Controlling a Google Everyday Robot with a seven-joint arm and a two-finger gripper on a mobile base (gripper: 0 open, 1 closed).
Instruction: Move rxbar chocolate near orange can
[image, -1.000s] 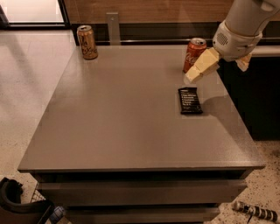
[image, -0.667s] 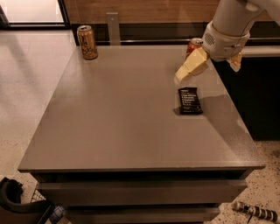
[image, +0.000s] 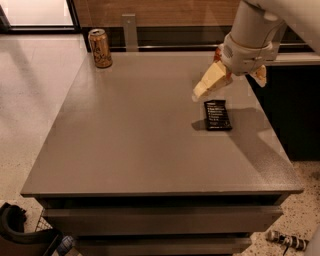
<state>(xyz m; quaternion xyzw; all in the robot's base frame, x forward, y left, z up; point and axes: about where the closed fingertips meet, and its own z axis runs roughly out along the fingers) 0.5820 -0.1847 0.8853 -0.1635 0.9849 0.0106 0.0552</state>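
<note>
The rxbar chocolate (image: 217, 114) is a flat black-wrapped bar with white text, lying on the right part of the grey table (image: 140, 130). The orange can (image: 100, 48) stands upright at the table's far left corner, well away from the bar. My gripper (image: 230, 86) hangs from the arm at the upper right, just above and behind the bar's far end. Its two cream fingers (image: 210, 82) are spread apart and hold nothing. It is not touching the bar.
A sliver of a red can (image: 218, 50) shows behind the gripper at the table's far right. A dark counter (image: 295, 100) stands right of the table. A low wall with a metal rail (image: 165, 46) runs behind it. Speckled floor lies to the left.
The arm and gripper have moved left and toward the front, now covering most of the red can and hanging nearer the bar. The bar and the orange can have not moved.
</note>
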